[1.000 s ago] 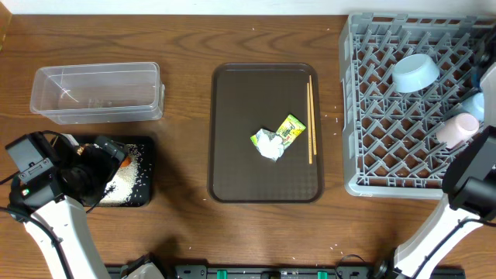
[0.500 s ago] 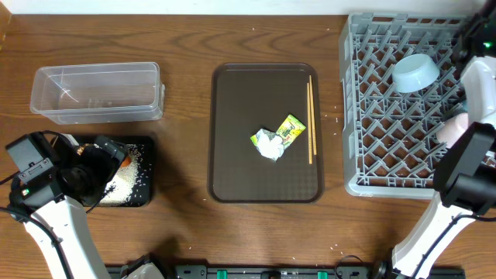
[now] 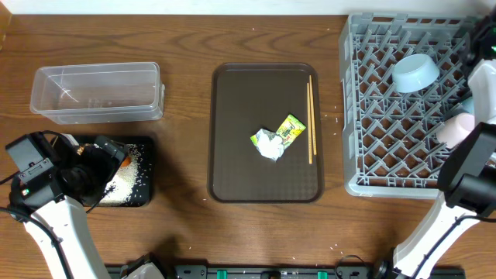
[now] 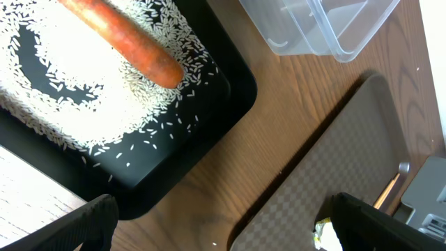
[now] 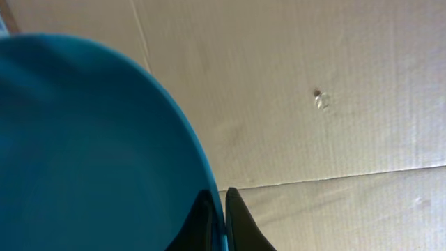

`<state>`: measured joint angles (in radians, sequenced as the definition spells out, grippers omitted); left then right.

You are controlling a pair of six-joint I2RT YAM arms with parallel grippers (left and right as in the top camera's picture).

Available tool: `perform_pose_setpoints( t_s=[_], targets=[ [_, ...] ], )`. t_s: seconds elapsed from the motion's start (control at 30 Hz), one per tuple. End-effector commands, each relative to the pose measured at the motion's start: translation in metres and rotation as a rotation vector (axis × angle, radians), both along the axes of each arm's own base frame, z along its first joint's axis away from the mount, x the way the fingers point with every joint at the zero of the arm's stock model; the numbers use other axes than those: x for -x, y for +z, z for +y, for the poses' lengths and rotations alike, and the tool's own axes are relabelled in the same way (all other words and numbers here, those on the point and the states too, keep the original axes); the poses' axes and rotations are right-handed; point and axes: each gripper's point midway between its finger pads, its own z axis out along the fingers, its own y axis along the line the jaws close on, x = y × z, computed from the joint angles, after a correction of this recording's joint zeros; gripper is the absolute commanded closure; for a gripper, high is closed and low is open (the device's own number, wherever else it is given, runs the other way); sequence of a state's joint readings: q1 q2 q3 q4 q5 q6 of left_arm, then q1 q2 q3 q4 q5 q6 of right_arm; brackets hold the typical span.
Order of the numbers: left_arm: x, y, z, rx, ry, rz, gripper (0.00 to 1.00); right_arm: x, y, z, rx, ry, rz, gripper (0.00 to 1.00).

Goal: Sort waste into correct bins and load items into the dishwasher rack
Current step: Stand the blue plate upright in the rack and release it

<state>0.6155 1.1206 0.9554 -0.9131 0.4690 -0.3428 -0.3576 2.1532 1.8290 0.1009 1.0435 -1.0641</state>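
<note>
My left gripper (image 4: 223,216) is open and empty, hovering over the near edge of the black tray (image 4: 221,104). That tray holds an orange carrot (image 4: 125,45) and white rice (image 4: 70,90). My right gripper (image 5: 217,199) is shut on the rim of the dark blue plate (image 5: 83,153), at the far right of the grey rack (image 3: 387,147). The pale blue bowl (image 3: 415,72) and a whitish cup (image 3: 457,128) sit in the rack. Crumpled paper (image 3: 270,145), the green-yellow wrapper (image 3: 291,128) and chopsticks (image 3: 310,120) lie on the brown serving tray (image 3: 263,93).
The clear tub (image 3: 97,93) stands at the back left, behind the black tray (image 3: 147,194), and looks empty. My right arm (image 3: 473,163) rises along the rack's right side. A few rice grains lie on the wood between the serving tray and the rack.
My right arm has shifted only slightly at the rack's far right corner. The left arm and all objects on the table are unchanged.
</note>
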Motion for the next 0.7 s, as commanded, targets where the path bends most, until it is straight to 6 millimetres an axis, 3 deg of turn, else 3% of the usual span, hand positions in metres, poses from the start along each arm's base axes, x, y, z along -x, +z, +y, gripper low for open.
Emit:
perform_pose_setpoints(
  t_s=[0.0,0.23,0.67],
  targets=[
    [0.0,0.001,0.0,0.003,-0.005,-0.005,0.02,0.003,-0.013,-0.011,0.001,-0.007,0.069,0.99],
    [0.0,0.001,0.0,0.003,-0.005,-0.005,0.02,0.008,-0.019,-0.024,-0.001,-0.012,0.101,0.98],
    [0.0,0.001,0.0,0.003,-0.005,-0.005,0.02,-0.002,-0.019,-0.013,0.005,0.031,0.14,0.98]
  ],
)
